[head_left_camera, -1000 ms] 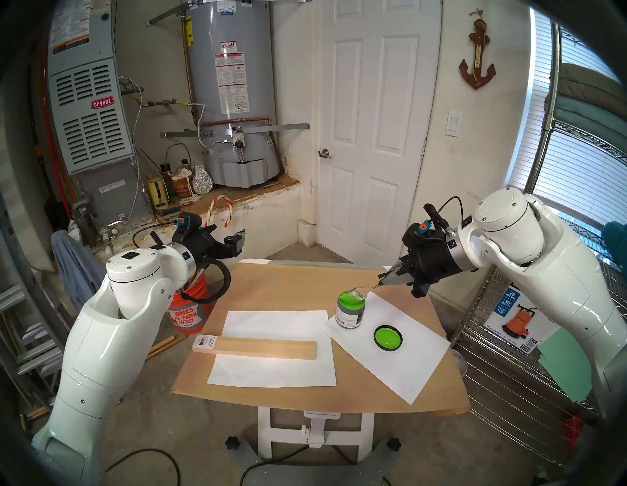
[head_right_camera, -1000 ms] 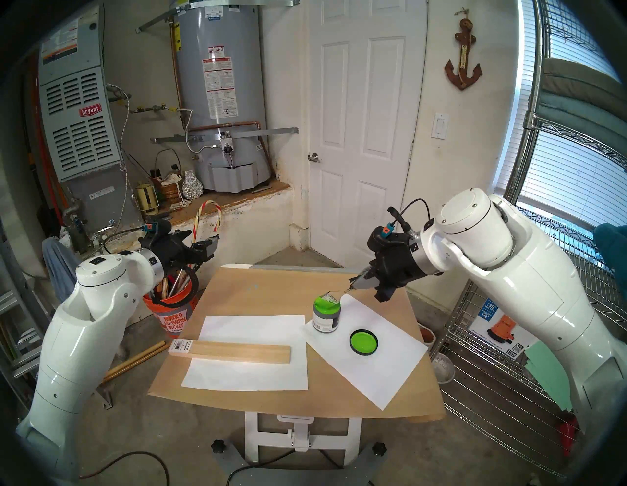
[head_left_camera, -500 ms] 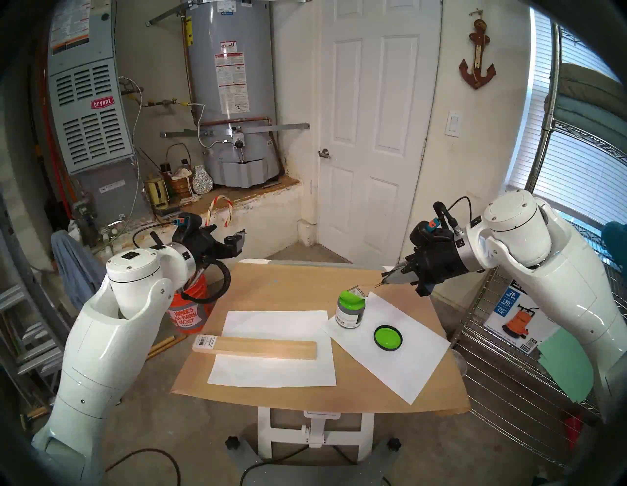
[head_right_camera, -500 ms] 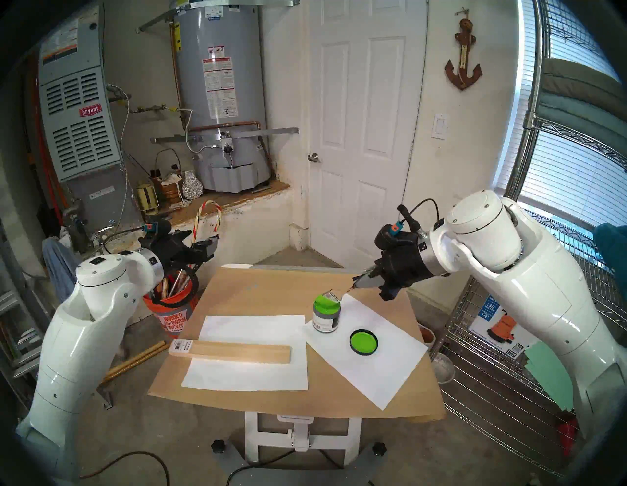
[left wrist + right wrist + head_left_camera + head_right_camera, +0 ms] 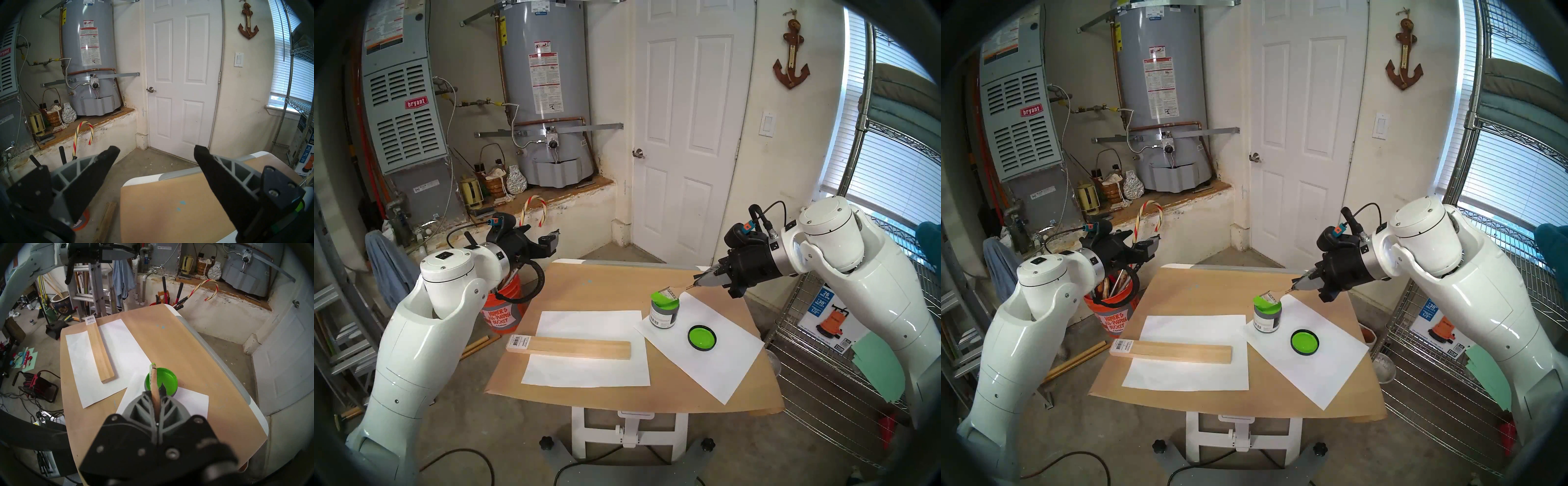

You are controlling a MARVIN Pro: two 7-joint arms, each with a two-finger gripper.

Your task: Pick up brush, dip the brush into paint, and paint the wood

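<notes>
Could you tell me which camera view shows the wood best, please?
The right wrist view: the wood lies unobstructed, sticker to cut end. Both head views also show it whole, only smaller. The left wrist view misses it entirely.

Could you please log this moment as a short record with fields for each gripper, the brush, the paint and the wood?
right gripper: shut on brush handle
left gripper: open, empty, off the table's far left corner
brush: bristles green, over the open jar
paint: green, in jar; some on lid
wood: flat on paper, unpainted
</notes>
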